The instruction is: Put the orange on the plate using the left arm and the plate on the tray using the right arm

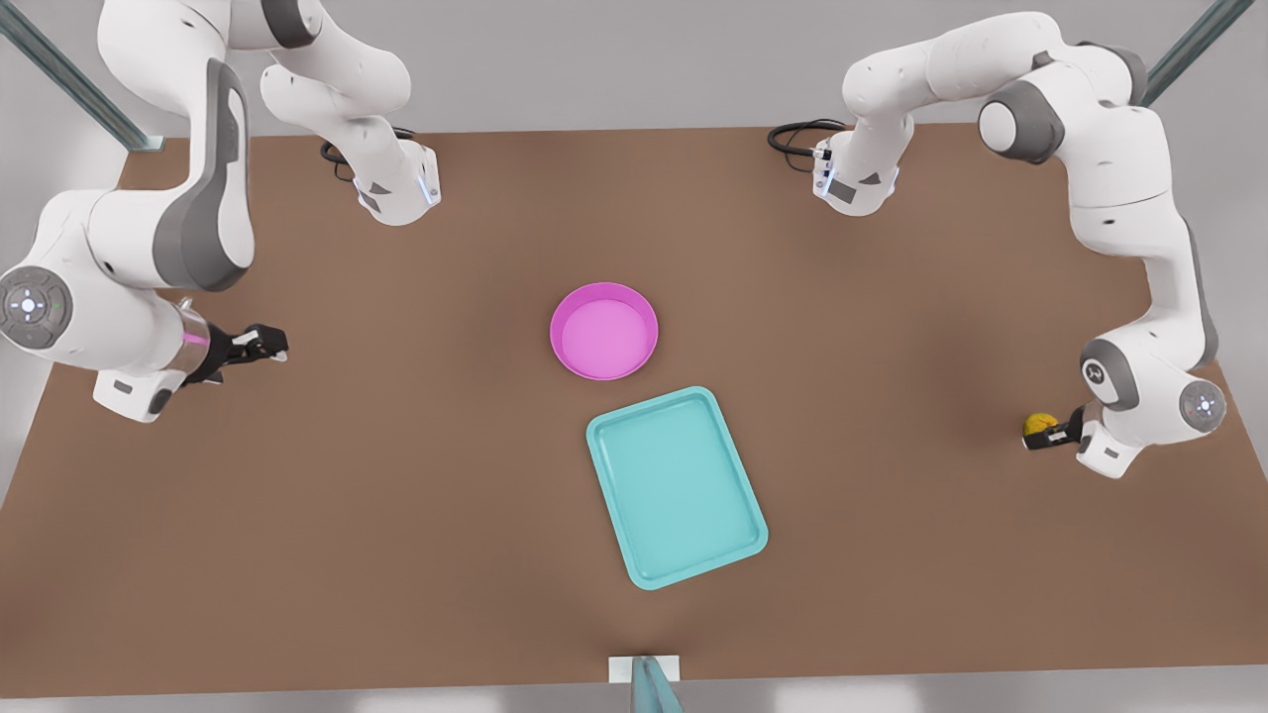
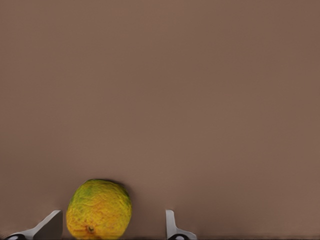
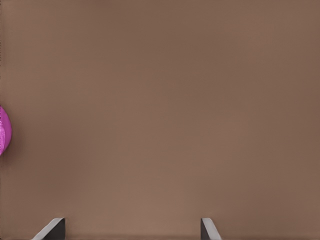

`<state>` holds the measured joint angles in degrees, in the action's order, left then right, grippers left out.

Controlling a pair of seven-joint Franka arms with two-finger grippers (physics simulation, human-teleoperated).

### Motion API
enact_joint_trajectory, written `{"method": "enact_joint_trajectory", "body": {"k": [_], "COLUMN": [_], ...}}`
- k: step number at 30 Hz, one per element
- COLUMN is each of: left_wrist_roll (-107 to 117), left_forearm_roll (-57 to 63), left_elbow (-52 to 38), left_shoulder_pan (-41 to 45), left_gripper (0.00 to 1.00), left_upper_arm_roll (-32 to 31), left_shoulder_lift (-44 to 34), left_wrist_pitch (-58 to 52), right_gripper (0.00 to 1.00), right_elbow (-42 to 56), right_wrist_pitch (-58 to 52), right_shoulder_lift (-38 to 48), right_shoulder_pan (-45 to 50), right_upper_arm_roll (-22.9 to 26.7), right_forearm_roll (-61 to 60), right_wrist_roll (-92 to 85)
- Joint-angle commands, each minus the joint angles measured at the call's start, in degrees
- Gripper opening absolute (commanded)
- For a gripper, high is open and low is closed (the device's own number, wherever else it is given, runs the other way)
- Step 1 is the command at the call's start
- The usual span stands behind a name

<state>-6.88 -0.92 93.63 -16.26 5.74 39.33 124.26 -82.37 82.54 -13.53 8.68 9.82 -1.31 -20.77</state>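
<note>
**Nothing placed yet: my left tool is at the orange, the plate waits untouched**

Neither half of the job is done. The orange (image 1: 1037, 424) sits on the desk (image 1: 396, 495) at the front view's far right, well apart from the plate (image 1: 604, 331), and my left tool (image 1: 1048, 437) is right at it. In my left wrist view the orange (image 2: 99, 209) lies between my two fingertips (image 2: 172, 225), close against one and clear of the other, so that tool is spread wide and not gripping yet. By my reckoning the grasp comes next, then the carry across to the plate.

My right tool (image 1: 260, 344) hangs over bare desk at the front view's left, fingers wide apart with nothing between them; a sliver of the plate (image 3: 4, 130) peeks in at the edge of its wrist view. It waits its turn.

The plate is empty, near the middle of the desk, just beside the tray (image 1: 677, 487) but not on it.

The tray's long axis runs slantwise, from the corner near the plate down toward the front view's lower right. The orange is slightly longer than it is wide, its stem dimple facing my wrist camera.
</note>
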Motion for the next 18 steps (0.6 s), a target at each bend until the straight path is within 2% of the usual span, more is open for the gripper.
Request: {"method": "enact_joint_trajectory", "body": {"k": [1,6,18], "left_wrist_roll": [-2.5,-7.7,-7.1], "left_forearm_roll": [0.0,0.0,-0.1], "left_elbow": [1.1,1.1,2.0], "left_shoulder_pan": [-0.1,-2.9,-1.5], "left_gripper": [1.00,1.00,1.00], "left_upper_arm_roll": [0.1,0.3,0.3], "left_shoulder_lift": [-0.4,-0.3,2.5], "left_wrist_pitch": [1.2,1.1,2.1], "right_gripper": [1.00,1.00,1.00], "right_elbow": [0.1,0.2,1.2], "right_wrist_pitch": [-0.5,-0.5,-0.2], "right_shoulder_lift": [-0.3,-1.2,-1.9], "right_shoulder_pan": [0.0,-0.6,-0.5], "right_upper_arm_roll": [0.0,0.0,0.0], "right_forearm_roll": [-1.0,-2.3,-2.5], "right_wrist_roll": [0.4,0.5,0.5]}}
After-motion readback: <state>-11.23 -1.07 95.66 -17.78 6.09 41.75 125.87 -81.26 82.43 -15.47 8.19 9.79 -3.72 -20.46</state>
